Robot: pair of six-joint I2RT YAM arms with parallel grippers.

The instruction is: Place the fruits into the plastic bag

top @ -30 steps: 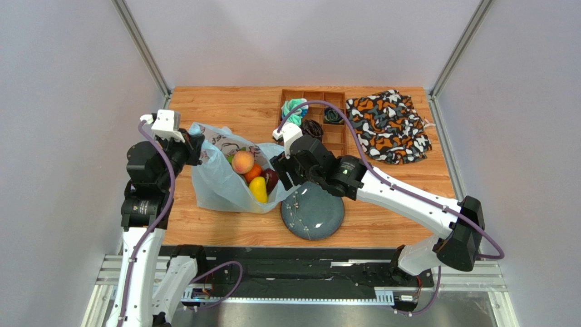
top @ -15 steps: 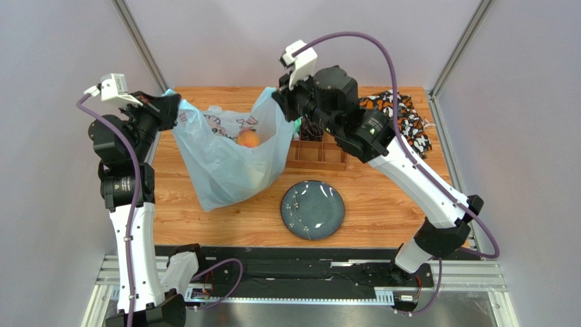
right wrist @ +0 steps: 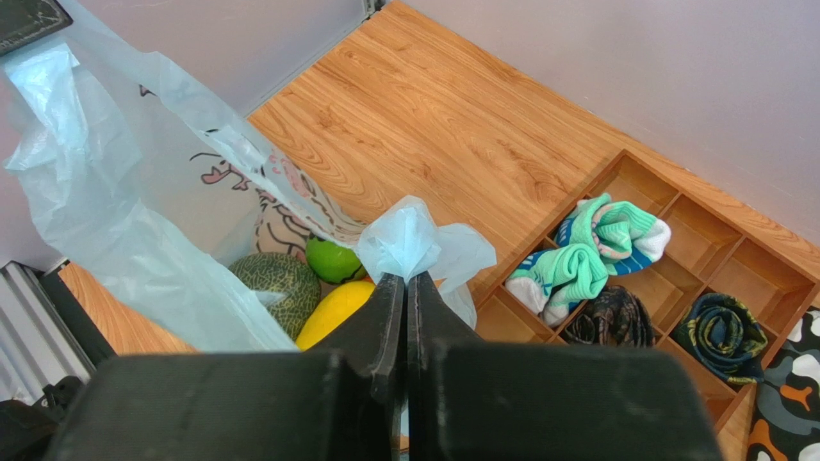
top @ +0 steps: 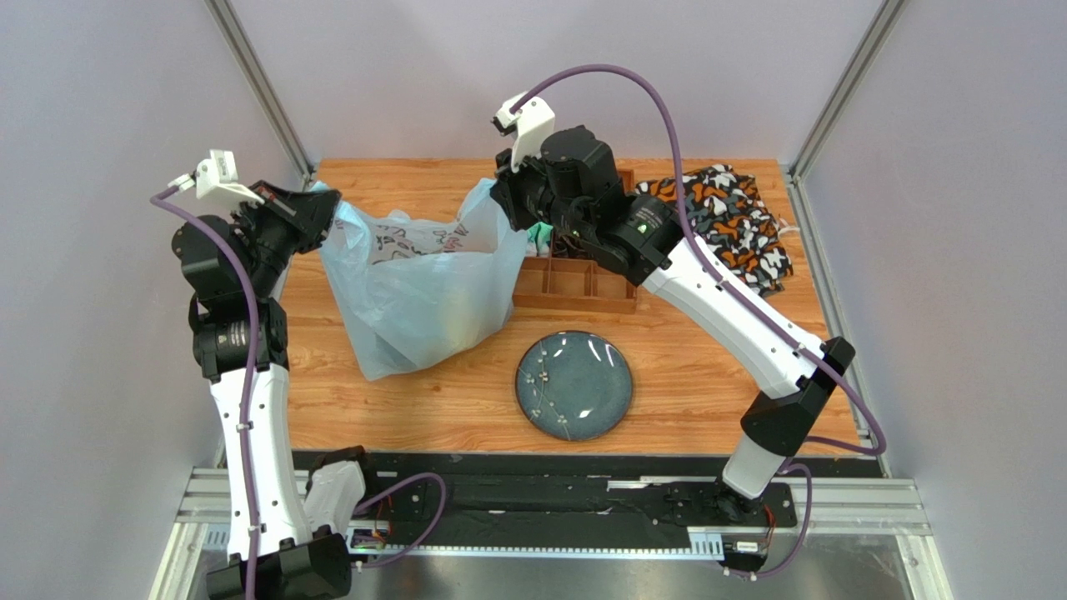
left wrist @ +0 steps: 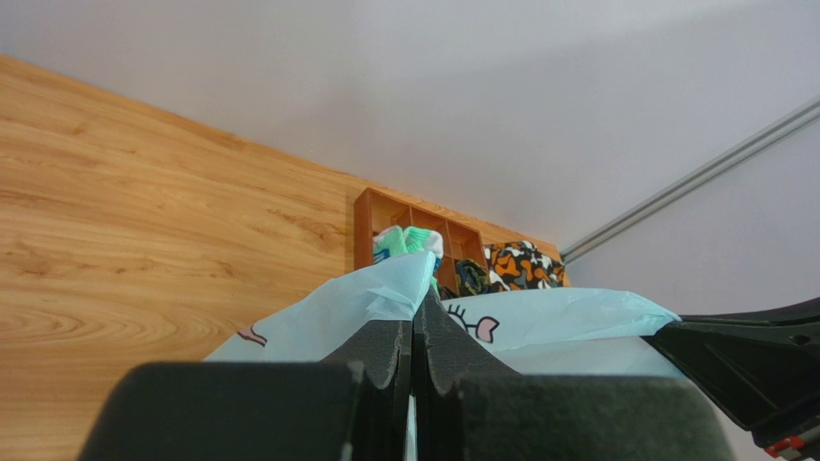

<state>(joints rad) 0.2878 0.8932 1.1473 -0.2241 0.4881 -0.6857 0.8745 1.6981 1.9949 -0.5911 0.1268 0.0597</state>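
The pale blue plastic bag (top: pixel 420 294) hangs between my two grippers, lifted at both top corners with its bottom on the table. My left gripper (top: pixel 328 206) is shut on the bag's left edge (left wrist: pixel 385 288). My right gripper (top: pixel 499 200) is shut on the bag's right edge (right wrist: pixel 414 240). In the right wrist view the netted melon (right wrist: pixel 274 283), the green fruit (right wrist: pixel 332 259) and the yellow mango (right wrist: pixel 332 307) lie inside the bag. The other fruits are hidden by plastic.
A dark blue-grey plate (top: pixel 575 385) lies on the table in front of the bag. A wooden compartment tray (top: pixel 576 269) with rolled socks (right wrist: pixel 587 254) stands behind the right arm. An orange, black and white patterned cloth (top: pixel 733 231) lies at the back right.
Both grippers have lifted the bag's edges up off the table and drawn it taut; the fruits that showed in the open mouth are now hidden from the top view. The right arm shifted slightly back-left.
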